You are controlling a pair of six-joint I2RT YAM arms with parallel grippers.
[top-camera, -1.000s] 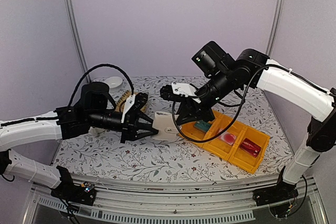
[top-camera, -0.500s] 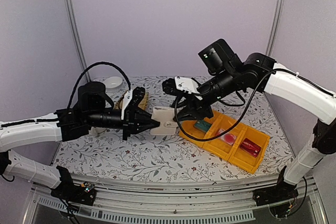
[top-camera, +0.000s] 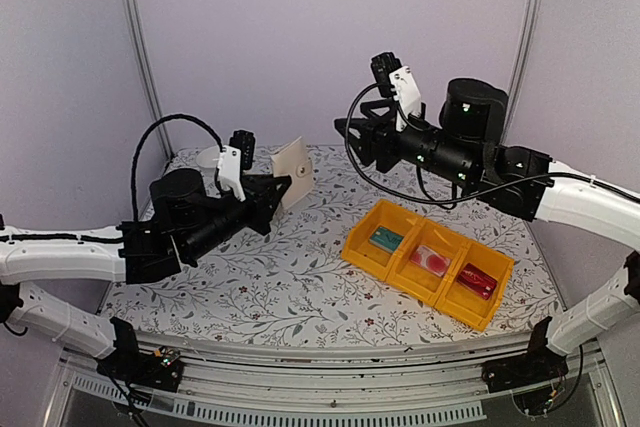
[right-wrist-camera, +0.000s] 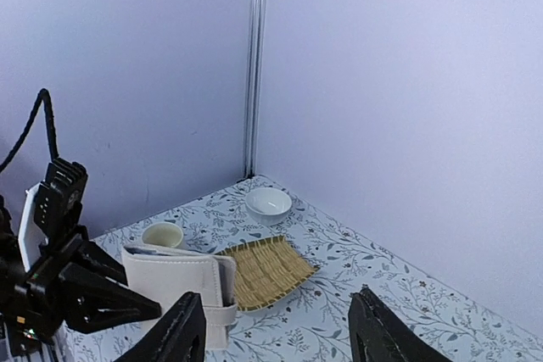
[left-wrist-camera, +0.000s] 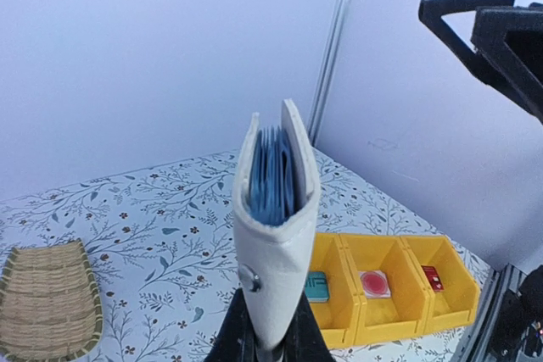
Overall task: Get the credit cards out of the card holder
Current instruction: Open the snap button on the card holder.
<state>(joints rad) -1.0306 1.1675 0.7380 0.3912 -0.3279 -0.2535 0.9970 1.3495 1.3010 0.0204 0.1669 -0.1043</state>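
Note:
My left gripper [top-camera: 272,190] is shut on the beige card holder [top-camera: 293,175] and holds it upright in the air above the table's left half. In the left wrist view the card holder [left-wrist-camera: 276,209] stands on end between my fingers, its snap facing me and its grey-blue pockets showing at the top. My right gripper [top-camera: 350,137] hangs high at the back, open and with nothing in it, apart from the holder. The teal card [top-camera: 385,239] and the red-circle card [top-camera: 432,259] lie in the yellow tray. From the right wrist, the card holder [right-wrist-camera: 178,281] shows beyond my open right gripper [right-wrist-camera: 276,336].
The yellow tray [top-camera: 400,272] has three compartments; the rightmost holds a red item [top-camera: 477,279]. A woven bamboo mat [right-wrist-camera: 267,269], a white bowl [right-wrist-camera: 269,203] and a small cup [right-wrist-camera: 163,235] sit at the back left of the flowered table.
The left gripper closed on the card holder and took it over from the right gripper. The right gripper opened, let go and swung up and back, away from the holder.

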